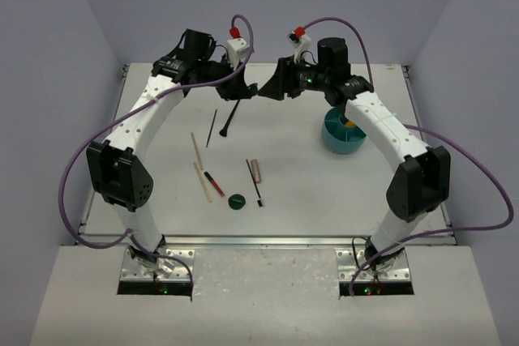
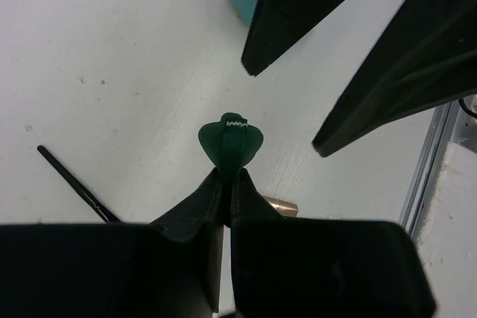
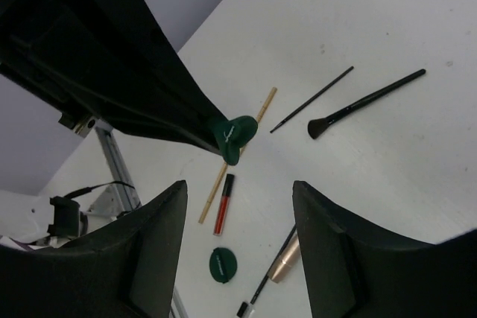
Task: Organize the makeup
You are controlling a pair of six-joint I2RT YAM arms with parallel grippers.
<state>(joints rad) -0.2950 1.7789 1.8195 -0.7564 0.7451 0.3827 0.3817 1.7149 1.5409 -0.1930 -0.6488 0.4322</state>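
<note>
The left gripper [image 2: 227, 178] pinches a dark green disc [image 2: 232, 141] by its rim, jaws closed tight on it. The disc juts straight ahead of the fingertips, toward the right gripper [image 3: 238, 191], which is spread wide and holds nothing. White lettering on the disc is too small to read.

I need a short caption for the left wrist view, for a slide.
Left gripper pinches a dark green disc above the table, facing the open right gripper.

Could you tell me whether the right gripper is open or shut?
Open. In its wrist view the right gripper has its fingers wide apart, gripping nothing; the left gripper pinches the green disc.
</note>
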